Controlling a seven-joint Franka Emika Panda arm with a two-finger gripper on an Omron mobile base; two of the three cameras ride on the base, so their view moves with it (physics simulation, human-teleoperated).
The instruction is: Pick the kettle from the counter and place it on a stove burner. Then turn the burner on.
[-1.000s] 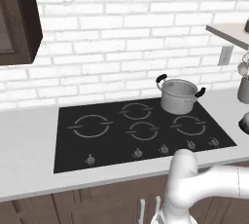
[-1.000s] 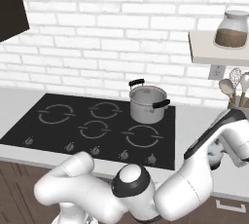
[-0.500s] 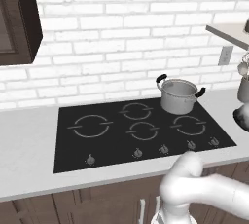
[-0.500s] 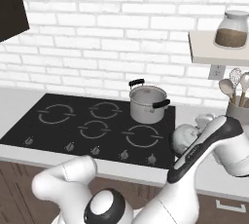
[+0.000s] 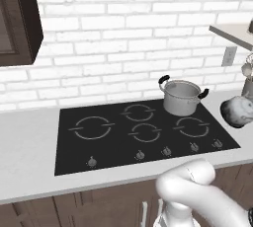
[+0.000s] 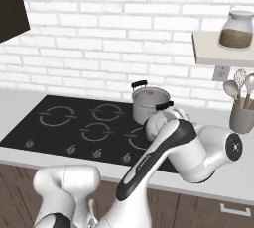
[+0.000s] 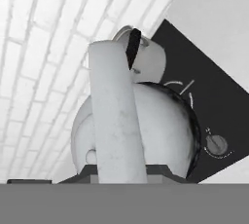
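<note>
Kettle (image 7: 160, 130) close up, handle upright, steel pot (image 7: 148, 60) and black cooktop (image 7: 214, 101) behind.

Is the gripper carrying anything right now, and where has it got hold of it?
Yes: the kettle, lifted clear of the counter. The hold looks to be on its arched top handle; the fingertips are hidden behind it.

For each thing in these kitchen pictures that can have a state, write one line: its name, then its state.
kettle: lifted off the counter, held at the stove's right edge.
gripper: shut on the kettle handle.
pot: upright, no lid, on the back right ring.
stove burner: bare, no glow.
jar: lidded, on the shelf.
utensil holder: upright, holding utensils.
</note>
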